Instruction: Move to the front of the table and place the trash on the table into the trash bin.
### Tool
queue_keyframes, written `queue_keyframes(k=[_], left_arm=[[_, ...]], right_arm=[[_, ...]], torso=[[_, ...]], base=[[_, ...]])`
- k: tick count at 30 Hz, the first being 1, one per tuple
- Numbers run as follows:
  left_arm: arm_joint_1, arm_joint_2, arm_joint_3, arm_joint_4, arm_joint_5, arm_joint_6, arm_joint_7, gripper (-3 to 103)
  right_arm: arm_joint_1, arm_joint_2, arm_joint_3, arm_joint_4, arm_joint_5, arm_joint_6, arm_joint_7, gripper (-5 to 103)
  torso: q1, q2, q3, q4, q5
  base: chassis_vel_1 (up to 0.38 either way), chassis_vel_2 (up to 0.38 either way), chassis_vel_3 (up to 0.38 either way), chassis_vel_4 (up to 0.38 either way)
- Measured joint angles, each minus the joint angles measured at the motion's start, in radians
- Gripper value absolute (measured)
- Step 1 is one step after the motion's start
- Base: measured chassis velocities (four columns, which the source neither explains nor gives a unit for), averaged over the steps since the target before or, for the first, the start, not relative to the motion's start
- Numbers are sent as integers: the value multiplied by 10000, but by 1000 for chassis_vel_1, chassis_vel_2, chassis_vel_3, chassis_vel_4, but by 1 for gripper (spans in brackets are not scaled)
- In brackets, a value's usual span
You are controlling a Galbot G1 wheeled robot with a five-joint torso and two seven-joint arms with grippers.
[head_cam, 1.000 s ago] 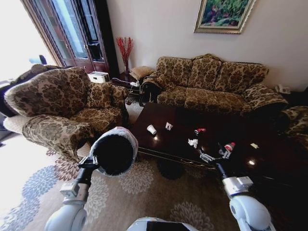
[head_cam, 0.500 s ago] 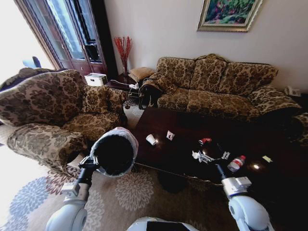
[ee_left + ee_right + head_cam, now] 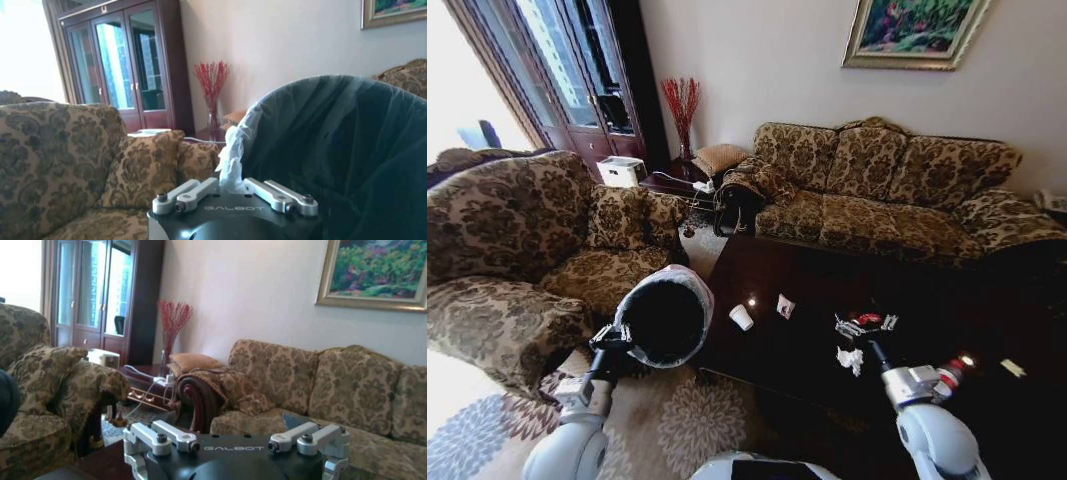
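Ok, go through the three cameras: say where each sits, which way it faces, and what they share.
Head view: on the head, looking down at the table, both arms showing, left gripper holding the trash bin, right gripper over the table.
Left wrist view: on the left wrist, facing the bin, cabinet behind.
Right wrist view: on the right wrist, facing the sofa.
Shared: cabinet and red twigs.

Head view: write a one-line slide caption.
Left gripper holds the bag-lined dark trash bin beside the glossy dark wood table; open right gripper hovers over litter.
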Motion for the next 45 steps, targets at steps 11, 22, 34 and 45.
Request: queue_keyframes(k=[11, 22, 34, 45], left_arm=[[14, -41, -96, 101, -5, 28, 46, 1], [-143, -126, -414, 529, -9, -212, -226, 1], [-593, -60, -561, 1012, -107, 246, -651, 1], [-537, -79, -825, 1054, -244, 280, -511, 1]], right_arm=[[489, -222, -1168, -559, -250, -70, 16, 100], [3912, -600, -5158, -4160, 661, -334, 1076, 100], [5311, -781, -7438, -5634, 1281, -925, 1446, 100], [5947, -109, -7963, -7527, 489, -480, 1155, 100]], torso=[[-13, 3, -3, -4, 0], [3, -1, 3, 1, 0], [-5, 1, -1, -5, -6], [-4, 1, -1, -1, -1]], base=[[-50, 49, 40, -44], [22, -3, -5, 14], [0, 0, 0, 0], [0, 0, 0, 0]])
